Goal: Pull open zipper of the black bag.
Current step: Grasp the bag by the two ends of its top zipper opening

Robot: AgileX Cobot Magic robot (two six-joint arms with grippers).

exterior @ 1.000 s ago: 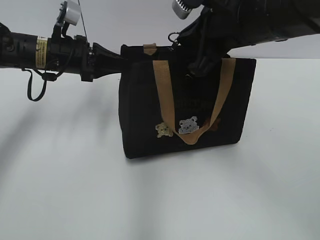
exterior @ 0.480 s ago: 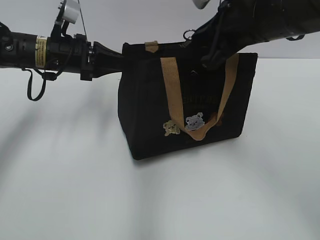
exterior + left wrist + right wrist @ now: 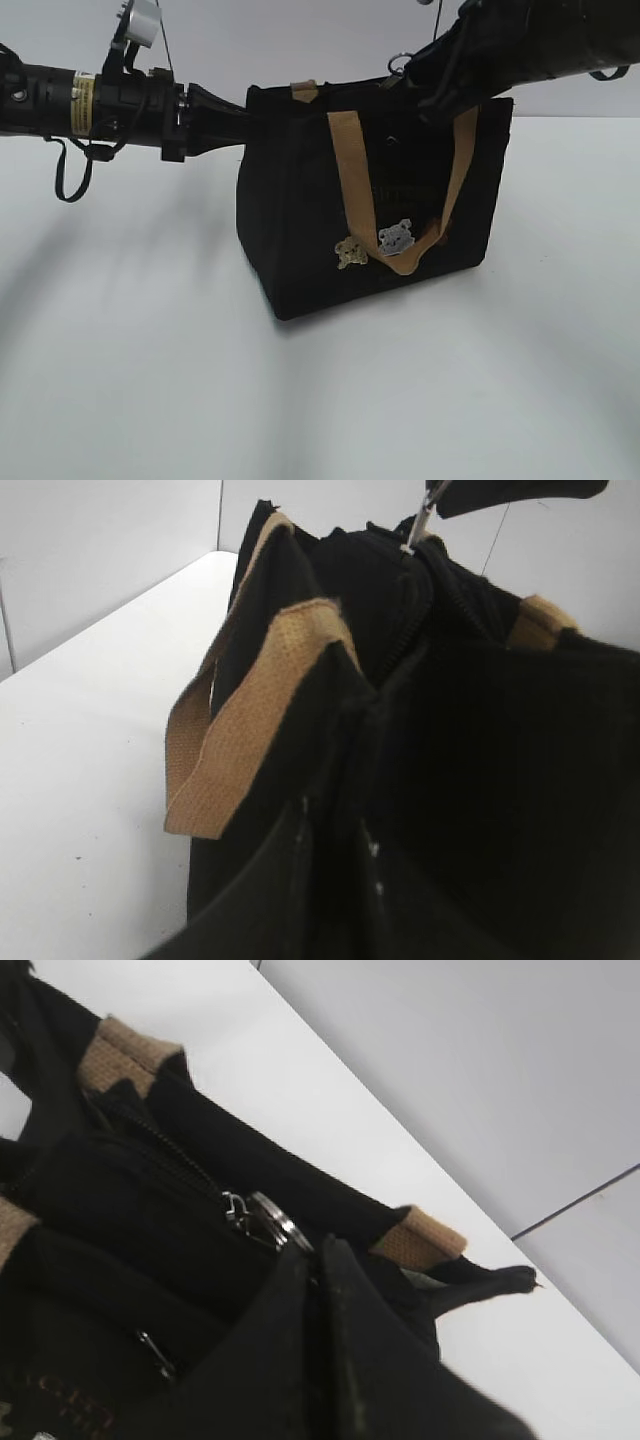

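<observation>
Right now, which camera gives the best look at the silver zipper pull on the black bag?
The right wrist view: the silver zipper pull sits central and large, its ring and clasp clear against the black bag. The exterior view shows only a small ring at the bag's top edge; the left wrist view catches a thin silver sliver near the top.

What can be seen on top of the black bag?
On top of the black bag lie the zipper, its silver ring pull and the right gripper. The bag's inside stays hidden.
</observation>
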